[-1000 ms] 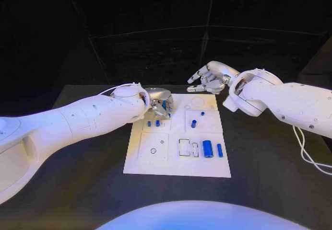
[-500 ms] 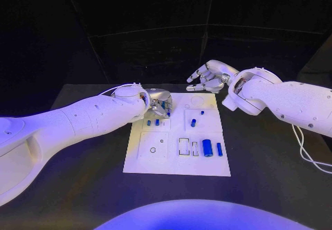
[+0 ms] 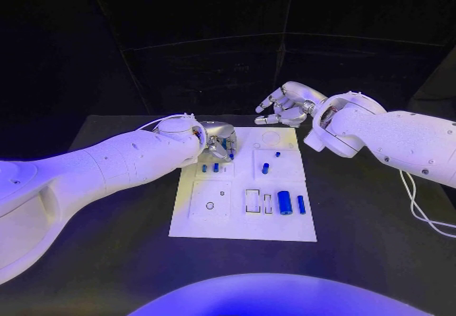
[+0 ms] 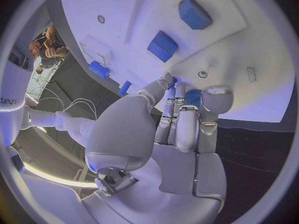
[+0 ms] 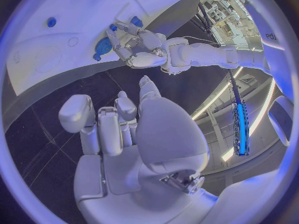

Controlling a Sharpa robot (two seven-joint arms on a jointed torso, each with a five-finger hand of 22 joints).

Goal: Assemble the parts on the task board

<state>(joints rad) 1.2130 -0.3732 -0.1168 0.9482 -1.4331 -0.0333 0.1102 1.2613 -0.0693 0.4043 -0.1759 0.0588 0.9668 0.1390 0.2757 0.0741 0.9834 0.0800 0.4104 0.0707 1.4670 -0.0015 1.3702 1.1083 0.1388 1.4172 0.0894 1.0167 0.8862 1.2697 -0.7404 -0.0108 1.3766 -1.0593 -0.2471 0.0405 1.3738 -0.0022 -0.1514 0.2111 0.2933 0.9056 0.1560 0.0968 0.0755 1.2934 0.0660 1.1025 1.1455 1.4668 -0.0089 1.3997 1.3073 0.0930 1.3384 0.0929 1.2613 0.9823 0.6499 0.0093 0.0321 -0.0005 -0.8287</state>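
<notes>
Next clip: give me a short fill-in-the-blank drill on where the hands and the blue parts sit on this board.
1. The left hand is over the far ____ corner of the task board.
2. The right hand hangs beyond the board's far edge and holds ____.
3. The largest blue part lies on its side in the board's ____ row.
4. Between its fingers, the left hand pinches a small ____ part.

Missing words: left; nothing; near; blue

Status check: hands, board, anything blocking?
Left hand holds a small blue part at the white task board's far-left corner. Right hand open, hovering beyond board. Nothing blocking.
</notes>
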